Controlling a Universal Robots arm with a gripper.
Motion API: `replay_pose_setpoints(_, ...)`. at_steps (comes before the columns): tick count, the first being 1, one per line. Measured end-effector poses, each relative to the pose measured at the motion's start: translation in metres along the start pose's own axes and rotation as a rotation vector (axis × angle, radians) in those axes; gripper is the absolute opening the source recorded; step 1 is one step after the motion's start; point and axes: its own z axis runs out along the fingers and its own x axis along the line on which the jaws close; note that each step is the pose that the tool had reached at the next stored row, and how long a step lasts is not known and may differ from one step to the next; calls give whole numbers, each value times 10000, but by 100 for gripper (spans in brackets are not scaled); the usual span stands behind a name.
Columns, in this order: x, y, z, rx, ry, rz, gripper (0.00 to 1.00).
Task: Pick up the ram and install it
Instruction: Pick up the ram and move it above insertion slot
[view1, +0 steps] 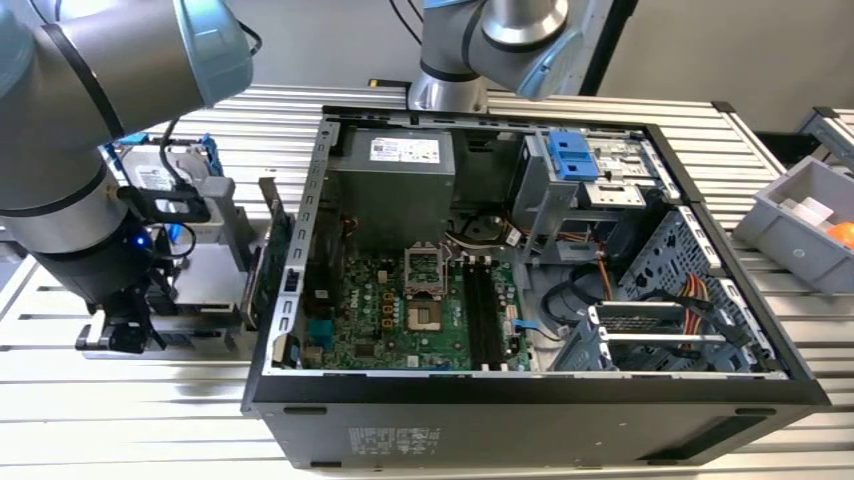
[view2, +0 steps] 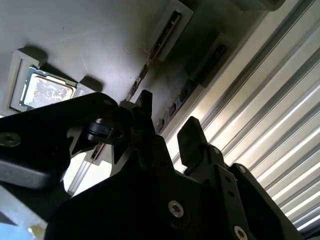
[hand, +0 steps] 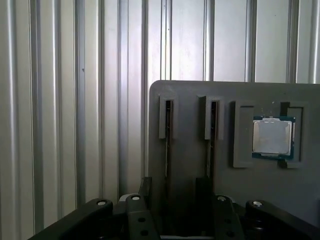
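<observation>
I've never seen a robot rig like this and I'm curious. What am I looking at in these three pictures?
A grey robot arm works beside an open computer case on a ribbed metal table. The exterior view comes from a camera standing off the arm. Both wrist views come from cameras riding on the arm, looking past its gripper. They show a grey tray with two narrow slots, each holding what looks like a thin ram stick on edge, and a square processor chip in a pocket. The fingers stand apart over the tray with nothing clamped between them.
</observation>
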Motion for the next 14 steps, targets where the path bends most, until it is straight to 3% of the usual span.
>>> replay_pose_setpoints(14,1,-1,35,-6,10,-1,100)
